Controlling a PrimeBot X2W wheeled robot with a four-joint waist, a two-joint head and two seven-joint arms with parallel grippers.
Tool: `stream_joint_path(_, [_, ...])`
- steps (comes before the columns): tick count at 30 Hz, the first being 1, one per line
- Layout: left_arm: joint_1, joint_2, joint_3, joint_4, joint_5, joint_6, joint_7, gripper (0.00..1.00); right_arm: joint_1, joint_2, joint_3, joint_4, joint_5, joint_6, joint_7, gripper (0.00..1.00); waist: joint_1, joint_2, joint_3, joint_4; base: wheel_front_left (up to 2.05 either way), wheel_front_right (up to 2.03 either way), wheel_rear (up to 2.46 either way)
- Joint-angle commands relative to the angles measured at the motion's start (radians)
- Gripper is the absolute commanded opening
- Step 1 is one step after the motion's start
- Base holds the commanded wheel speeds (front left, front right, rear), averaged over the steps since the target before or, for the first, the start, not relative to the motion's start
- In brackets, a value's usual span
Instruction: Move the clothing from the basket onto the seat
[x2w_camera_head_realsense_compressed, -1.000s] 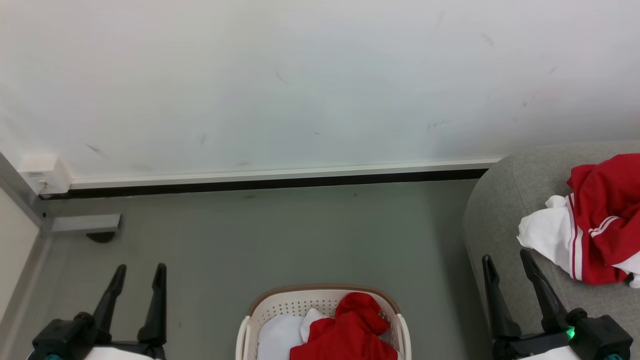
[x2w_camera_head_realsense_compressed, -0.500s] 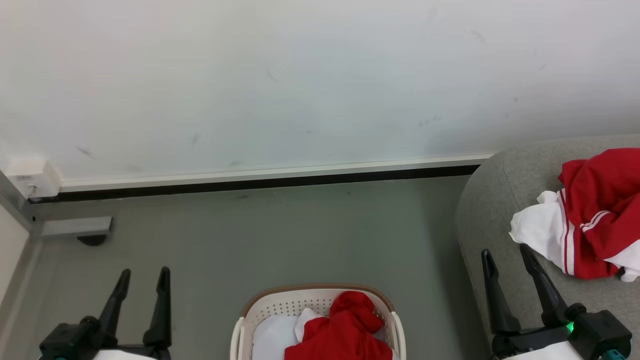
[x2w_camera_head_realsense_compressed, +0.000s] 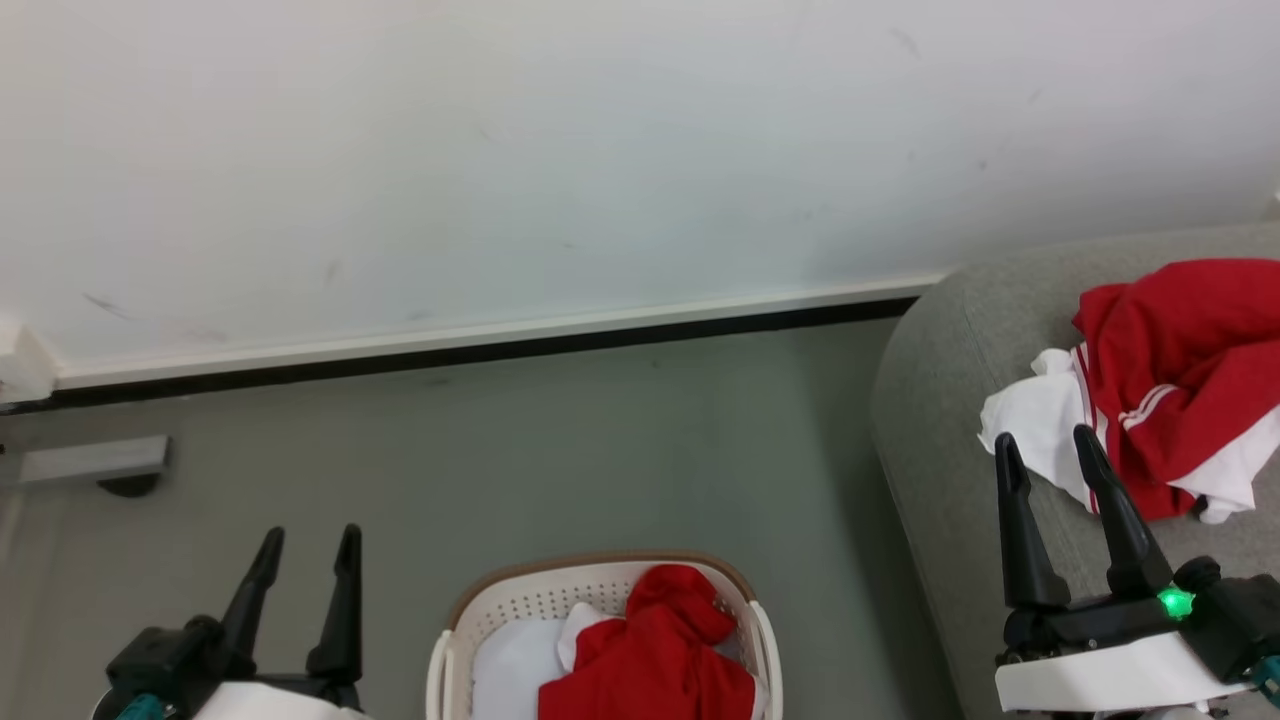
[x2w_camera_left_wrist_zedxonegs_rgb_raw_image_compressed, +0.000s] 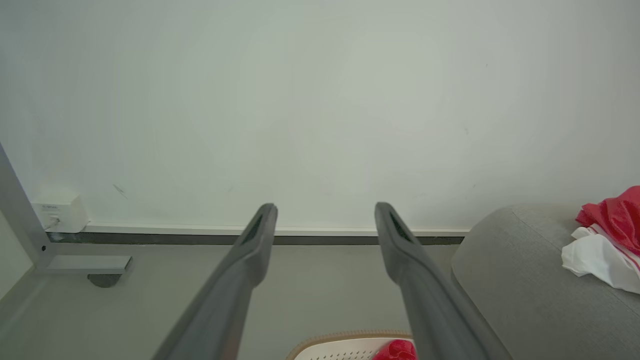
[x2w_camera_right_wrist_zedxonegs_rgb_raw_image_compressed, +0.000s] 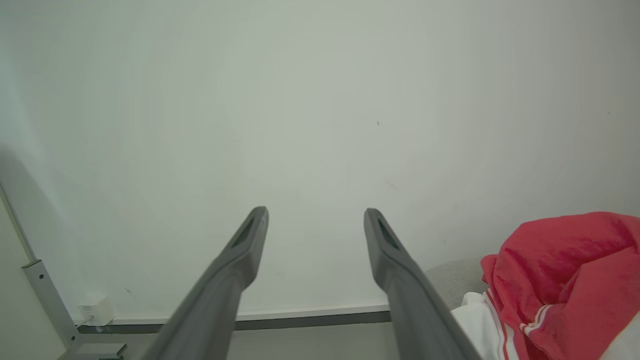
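Left gripper (x2w_camera_head_realsense_compressed: 309, 540): fingers spread apart with nothing between them. It hangs over the grey floor (x2w_camera_head_realsense_compressed: 600, 430), left of the basket (x2w_camera_head_realsense_compressed: 520, 582) and apart from it.
Right gripper (x2w_camera_head_realsense_compressed: 1044, 445): fingers parted too, and empty. It is held above the front edge of the sofa (x2w_camera_head_realsense_compressed: 930, 420), its tips just beside the white panel of the garment on the sofa (x2w_camera_head_realsense_compressed: 1170, 370). The right wrist view puts that cloth off to the side of the fingers, not between them.
Garment on the sofa: a crumpled red and white heap with striped trim, resting wholly on the grey cushion.
Basket: stands on the floor between the two grippers, its near part cut off by the bottom of the head view.
Garment in the basket (x2w_camera_head_realsense_compressed: 650, 660): a red bundle piled against the right wall, beside a plain white pad (x2w_camera_head_realsense_compressed: 505, 672).
Done: by the look of it, one garment is delivered and let go.
Left: at least the red bundle must be lifted out and carried to the sofa. Whether more lies beneath it cannot be told.
Progress: roughly midway, judged from these two heaps.
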Motion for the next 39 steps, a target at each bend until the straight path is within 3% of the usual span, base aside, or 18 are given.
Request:
stream_joint_path(1, [-0.019,0.006,-0.008,0.007,0.014,-0.002,0.000,1.00,-0.019,-0.002,-0.006,-0.007,-0.014,-0.002,0.001,1.00,0.0000,0.0000,0.027,-0.022,0.00,0.00,0.00])
stream_joint_path(9, [-0.109,0.078,-0.133,0.073,-0.002,-0.008,0.022,1.00,-0.054,-0.002,-0.060,-0.066,-0.020,-0.002,0.001,1.00,0.0000,0.0000,0.142,-0.078,0.00,0.00,0.00])
stream_joint_path(23, [-0.265,0.277,-0.392,0.097,-0.092,-0.007,0.041,1.00,-0.019,-0.002,-0.133,-0.187,0.032,-0.002,0.001,1.00,0.0000,0.0000,0.353,-0.199,0.00,0.00,0.00])
stream_joint_path(39, [-0.405,0.462,-0.583,0.205,-0.130,-0.007,0.199,1.00,-0.040,-0.001,-0.096,-0.281,0.135,-0.002,0.001,1.00,0.0000,0.0000,0.581,-0.307,0.00,0.00,0.00])
